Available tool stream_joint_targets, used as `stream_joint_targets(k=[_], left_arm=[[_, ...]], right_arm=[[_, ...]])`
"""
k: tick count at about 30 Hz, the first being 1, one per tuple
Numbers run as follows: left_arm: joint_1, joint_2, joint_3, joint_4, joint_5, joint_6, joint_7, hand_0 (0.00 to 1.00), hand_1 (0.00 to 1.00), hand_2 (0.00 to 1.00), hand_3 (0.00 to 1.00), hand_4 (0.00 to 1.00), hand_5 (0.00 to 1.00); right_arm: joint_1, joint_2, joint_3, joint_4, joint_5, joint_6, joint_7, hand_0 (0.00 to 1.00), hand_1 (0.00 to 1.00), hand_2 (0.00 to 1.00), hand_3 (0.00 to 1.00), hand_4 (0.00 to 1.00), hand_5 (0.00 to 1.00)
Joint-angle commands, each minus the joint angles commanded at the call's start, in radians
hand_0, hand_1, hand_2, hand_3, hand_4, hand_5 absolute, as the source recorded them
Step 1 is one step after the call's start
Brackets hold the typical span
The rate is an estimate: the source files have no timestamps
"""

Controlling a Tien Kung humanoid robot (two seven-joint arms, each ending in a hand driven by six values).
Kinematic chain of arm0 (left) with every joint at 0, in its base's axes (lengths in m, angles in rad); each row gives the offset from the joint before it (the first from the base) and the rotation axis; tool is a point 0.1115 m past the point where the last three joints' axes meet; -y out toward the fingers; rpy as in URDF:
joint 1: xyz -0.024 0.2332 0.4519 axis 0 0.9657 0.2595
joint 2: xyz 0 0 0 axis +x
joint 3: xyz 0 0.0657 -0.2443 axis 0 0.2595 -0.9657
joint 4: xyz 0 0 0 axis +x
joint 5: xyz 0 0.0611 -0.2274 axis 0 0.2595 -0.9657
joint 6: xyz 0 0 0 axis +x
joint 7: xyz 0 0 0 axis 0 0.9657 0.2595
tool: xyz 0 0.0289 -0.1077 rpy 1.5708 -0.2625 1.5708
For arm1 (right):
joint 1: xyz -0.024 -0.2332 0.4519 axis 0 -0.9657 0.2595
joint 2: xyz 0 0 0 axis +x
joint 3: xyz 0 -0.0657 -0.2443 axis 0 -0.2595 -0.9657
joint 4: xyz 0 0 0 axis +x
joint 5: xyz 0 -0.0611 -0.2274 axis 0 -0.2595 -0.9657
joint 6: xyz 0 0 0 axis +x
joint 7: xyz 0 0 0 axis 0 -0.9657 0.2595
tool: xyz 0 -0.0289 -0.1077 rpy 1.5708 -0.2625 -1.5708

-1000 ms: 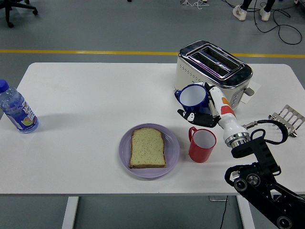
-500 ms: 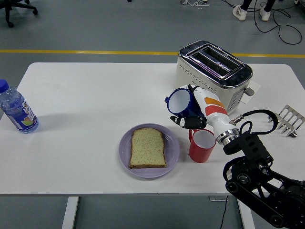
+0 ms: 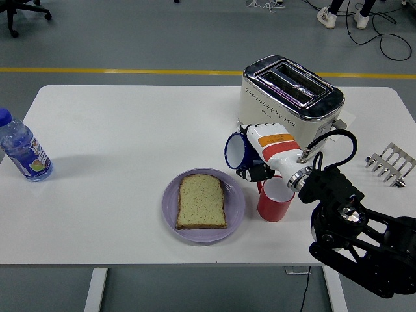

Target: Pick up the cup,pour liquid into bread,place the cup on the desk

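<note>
My right hand [image 3: 255, 160] is shut on a blue cup [image 3: 236, 151] with a white inside. The cup hangs in the air, tipped onto its side with its mouth facing left, just right of and above the plate's right rim. A slice of bread [image 3: 201, 201] lies flat on a purple plate [image 3: 236, 205] near the table's front. No liquid shows leaving the cup. My left arm is out of the picture.
A red cup [image 3: 275, 198] stands upright right of the plate, directly under my wrist. A cream-white toaster [image 3: 289, 91] stands behind my hand. A metal toast rack [image 3: 390, 164] lies at the right edge; a water bottle [image 3: 23, 148] at the far left.
My right hand has carried the blue cup left and slightly down, rolling it from nearly upright to lying on its side with the mouth toward the plate.
</note>
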Motion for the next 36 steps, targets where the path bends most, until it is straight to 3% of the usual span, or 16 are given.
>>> stream_joint_targets(k=[15,26,36], left_arm=[[-0.004,0.002,-0.006,0.000,-0.002,0.000,0.000,0.641,0.650,0.663,0.565,0.326,0.846],[-0.004,0.003,-0.010,0.000,-0.001,0.000,0.000,0.642,0.651,0.665,0.565,0.325,0.847],[-0.005,0.003,-0.011,0.000,0.000,0.001,0.000,0.640,0.651,0.664,0.563,0.325,0.847]], right_arm=[[0.157,-0.005,-0.216,0.012,-0.073,0.066,-0.140,0.330,0.324,0.520,0.557,0.584,0.002],[0.168,0.013,-0.245,0.006,-0.126,0.090,-0.179,0.350,0.334,0.524,0.563,0.572,0.002],[0.164,0.014,-0.253,0.015,-0.129,0.051,-0.171,0.354,0.336,0.524,0.564,0.563,0.002]])
